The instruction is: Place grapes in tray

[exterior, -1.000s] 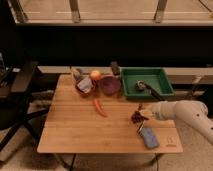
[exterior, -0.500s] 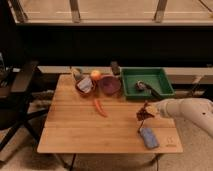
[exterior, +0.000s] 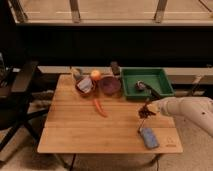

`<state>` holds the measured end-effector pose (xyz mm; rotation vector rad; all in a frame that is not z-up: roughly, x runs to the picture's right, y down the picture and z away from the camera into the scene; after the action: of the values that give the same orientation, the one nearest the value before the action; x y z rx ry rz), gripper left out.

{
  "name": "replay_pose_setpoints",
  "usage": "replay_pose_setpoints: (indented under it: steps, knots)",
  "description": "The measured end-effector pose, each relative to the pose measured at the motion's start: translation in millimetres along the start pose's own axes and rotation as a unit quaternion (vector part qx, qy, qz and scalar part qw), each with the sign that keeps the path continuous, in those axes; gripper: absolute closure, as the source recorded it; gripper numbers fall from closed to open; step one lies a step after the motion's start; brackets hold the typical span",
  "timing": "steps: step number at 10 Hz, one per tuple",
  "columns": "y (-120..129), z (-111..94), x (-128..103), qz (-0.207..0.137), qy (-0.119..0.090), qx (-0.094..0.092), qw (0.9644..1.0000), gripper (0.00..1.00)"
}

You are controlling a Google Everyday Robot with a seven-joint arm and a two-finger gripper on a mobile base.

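From my remote seat I saw a wooden table with a dark chair at its left edge. Far to the left of the gripper and further back sat a maroon bowl with something pale in it, an orange fruit just behind it. A carrot lay on the wood, well left of the gripper. A second maroon bowl stood beside the first. The green tray sat behind the gripper, near but apart, with a dark item inside. The gripper, on a white arm reaching in from the right, was clamped on the grapes, which hung above the table in front of the tray. A blue object lay just in front of the gripper.
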<state>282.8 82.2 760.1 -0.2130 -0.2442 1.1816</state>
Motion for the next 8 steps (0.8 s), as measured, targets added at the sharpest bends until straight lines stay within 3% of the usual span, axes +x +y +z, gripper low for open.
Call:
replay_pose_setpoints:
  steps: [4,6,8]
  knots:
    - [-55.1,-39.7,-56.0,0.004,-0.021,0.074,0.9971,1.0]
    - [-76.4,-44.9,-85.4,0.009,-0.035,0.088,0.9955,1.0]
    - [-91.7,-44.4,-120.2,0.023,-0.062,0.085,0.9941,1.0]
